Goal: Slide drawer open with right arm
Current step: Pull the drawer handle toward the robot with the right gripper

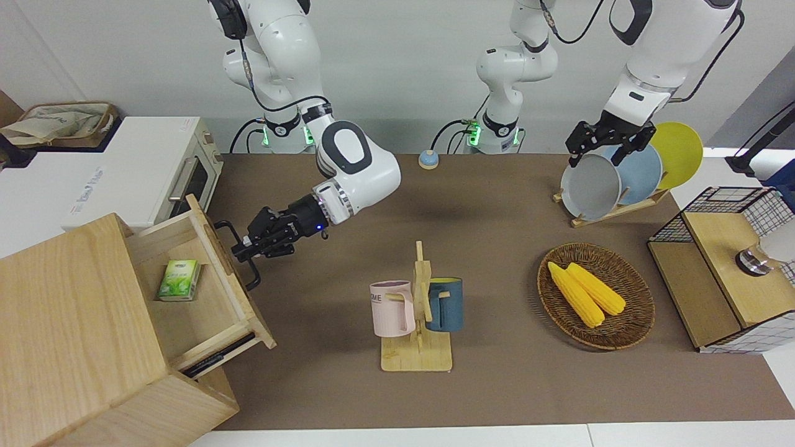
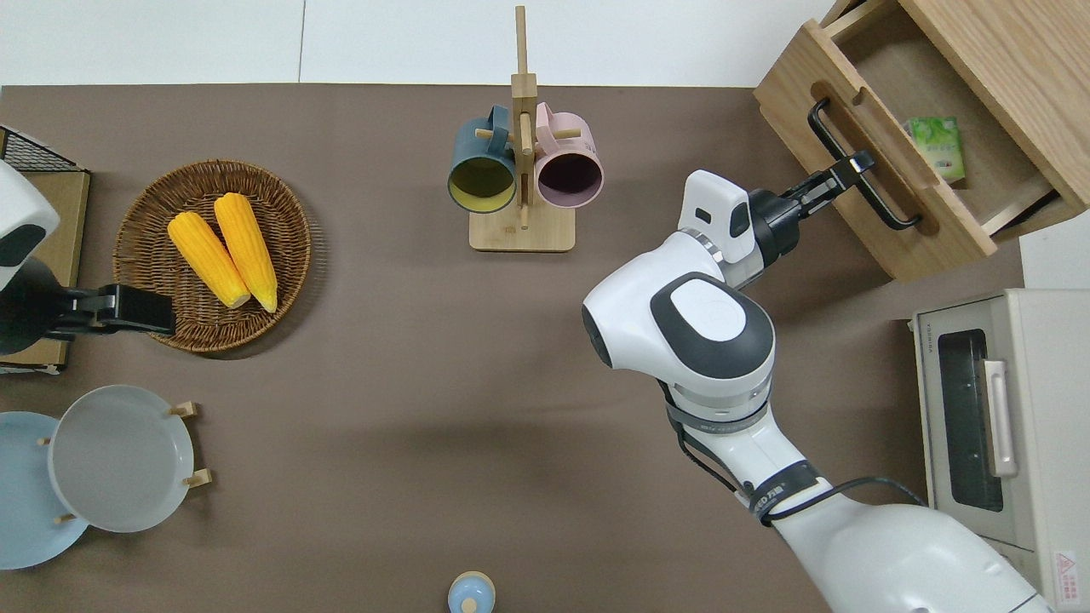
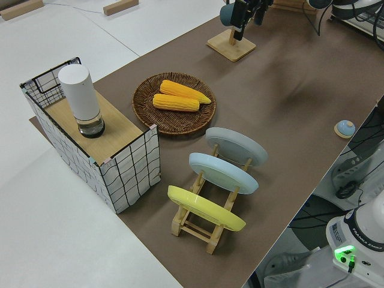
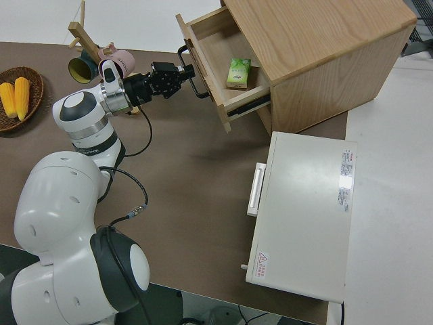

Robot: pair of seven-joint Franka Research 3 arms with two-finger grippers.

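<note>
The drawer [image 1: 205,292] stands pulled well out of its wooden box [image 1: 74,335] at the right arm's end of the tabletop [image 2: 409,383], at about 2 o'clock in the overhead view. The right tool [image 2: 854,162] is clamped on the middle of the drawer's black handle [image 2: 886,200]. A small green packet [image 2: 937,146] lies on the drawer floor. A white oven [image 2: 996,417] sits nearer to the robots than the box. The left arm is parked; its tool [image 1: 605,144] is wide open.

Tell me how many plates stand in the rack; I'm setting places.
3: the grey plate stands nearest the corn basket, the blue plate in the middle, the yellow plate at the table's edge.
</note>
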